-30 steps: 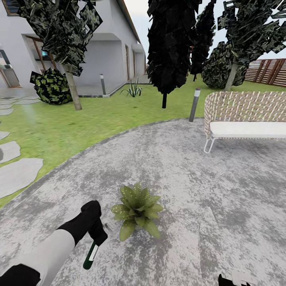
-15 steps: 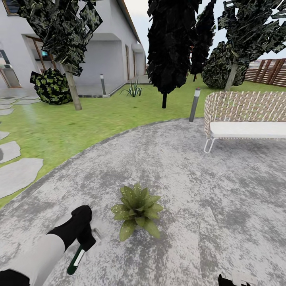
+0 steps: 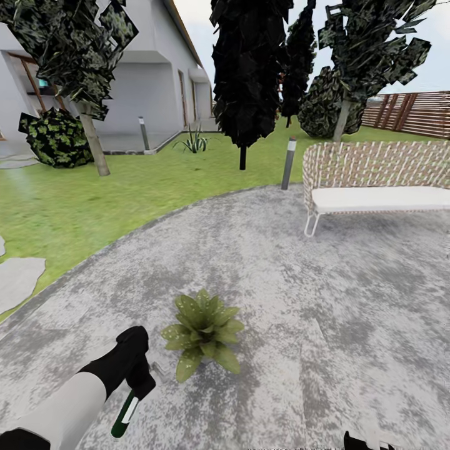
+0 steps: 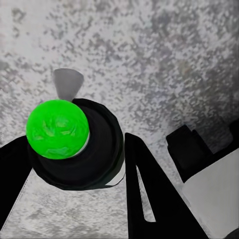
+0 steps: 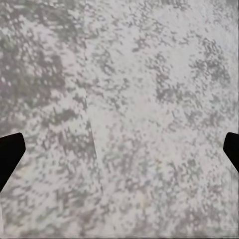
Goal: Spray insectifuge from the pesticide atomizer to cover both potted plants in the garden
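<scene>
The left gripper [image 3: 139,381] is clamped on the atomizer [image 3: 125,415], a slim dark cylinder with a white label and green end that hangs tilted below the hand, over the patio [image 3: 350,300]. In the left wrist view the fingers [image 4: 144,199] flank the atomizer [image 4: 74,144], its bright green tip facing the camera and a small grey nozzle jutting from its side.

The plant [image 3: 201,333], a low rosette of pointed green leaves, stands on the patio just beside the left gripper, apart from it; its pot is hidden under the leaves. Bare paving lies all round the plant.

The right gripper [image 5: 119,149] has its fingers wide apart, dark tips at opposite edges of the wrist view, holding nothing, grey paving between them.

Well beyond the plant, a wicker bench [image 3: 375,181] with a white cushion sits at the patio's far edge, a short post [image 3: 288,164] near it. Past the patio's curved rim, lawn [image 3: 94,200] runs to trees [image 3: 247,69], a house [image 3: 150,81] and a slatted fence [image 3: 412,112]. A stepping stone [image 3: 15,281] lies in the grass on the plant's left.
</scene>
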Motion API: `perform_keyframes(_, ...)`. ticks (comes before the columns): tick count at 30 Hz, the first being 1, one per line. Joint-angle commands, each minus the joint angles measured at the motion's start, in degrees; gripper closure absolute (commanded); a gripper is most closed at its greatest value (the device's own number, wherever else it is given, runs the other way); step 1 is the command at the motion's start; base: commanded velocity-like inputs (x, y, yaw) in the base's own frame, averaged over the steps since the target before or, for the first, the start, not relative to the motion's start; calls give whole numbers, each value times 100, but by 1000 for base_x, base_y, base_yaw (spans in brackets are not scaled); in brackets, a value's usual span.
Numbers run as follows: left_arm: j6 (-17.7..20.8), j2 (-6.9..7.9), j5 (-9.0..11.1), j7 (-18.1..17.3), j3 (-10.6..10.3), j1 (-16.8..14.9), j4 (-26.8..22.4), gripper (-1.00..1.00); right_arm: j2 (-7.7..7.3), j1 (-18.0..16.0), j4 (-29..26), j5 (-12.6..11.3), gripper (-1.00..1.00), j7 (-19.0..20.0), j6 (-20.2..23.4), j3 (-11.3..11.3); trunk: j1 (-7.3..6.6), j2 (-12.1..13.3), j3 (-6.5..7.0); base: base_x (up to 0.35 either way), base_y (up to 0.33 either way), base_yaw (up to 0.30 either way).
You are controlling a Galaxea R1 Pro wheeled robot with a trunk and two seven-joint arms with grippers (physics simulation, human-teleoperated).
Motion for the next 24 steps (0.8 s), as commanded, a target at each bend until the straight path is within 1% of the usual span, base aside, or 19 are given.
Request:
perform_keyframes(1, 28, 33, -37, -57, -19, -1, -10, 100, 0, -6, 11, 58, -100, -25, -18, -42, -1, -2, -5, 0, 0, -218)
perform_keyframes(4, 29, 130, -24, -84, -8, 18, -31, 100, 2, -6, 11, 60, -100, -26, -18, -42, -1, -2, -5, 0, 0, -76)
perform_keyframes(6, 39, 143, -9, -114, -7, -10, -66, 100, 6, -6, 11, 60, -100, -23, -18, -42, -1, -2, -5, 0, 0, -20)
perform_keyframes(8, 49, 107, 25, -264, -5, -135, -92, 100, 8, -6, 11, 60, -100, -26, -18, -42, -1, -2, -5, 0, 0, -7)
perform_keyframes(9, 49, 80, 34, -408, 1, -245, -101, 100, 8, -6, 11, 60, -100, -26, -18, -42, -1, -2, -5, 0, 0, -3)
perform_keyframes(10, 66, 15, 26, -866, -17, -588, -105, 100, 3, -6, 6, 60, -100, -26, -18, -42, -1, -2, -5, 0, 0, -1)
perform_keyframes(11, 65, -31, 12, -1101, -29, -748, -90, 100, 2, -6, 6, 60, -100, -27, -18, -42, -1, -2, -5, 0, 0, 0)
perform_keyframes(12, 59, -143, -31, -1499, -45, -1017, -63, 100, 1, -6, 6, 60, -100, -27, -18, -42, -1, -2, -5, 0, 0, 0)
perform_keyframes(13, 63, -229, -125, -1685, -61, -1162, -55, 100, 0, -6, 5, 59, -100, -27, -18, -42, -1, -2, -5, 0, 0, 0)
perform_keyframes(15, 87, -346, -339, -1812, -94, -1338, -47, 100, 0, -6, 4, 59, -100, -27, -18, -42, -1, -2, -5, 0, 0, 0)
perform_keyframes(17, 106, -456, -626, -1960, -117, -1592, -36, 100, 0, -6, 3, 59, -100, -27, -18, -42, -1, -2, -5, 0, 0, 0)
perform_keyframes(21, 117, -512, -815, -2501, -165, -1893, 45, 100, 0, -6, 2, 59, -100, -27, -18, -42, -1, -2, -5, 0, 0, 0)
perform_keyframes(22, 121, -518, -909, -2702, -237, -1988, 87, 100, 0, -6, 2, 58, -100, -27, -18, -42, -1, -2, -5, 0, 0, 0)
perform_keyframes(24, 116, -517, -991, -2947, -302, -2040, 115, 100, 0, -6, 2, 59, -100, -27, -18, -42, -1, -2, -5, 0, 0, 0)
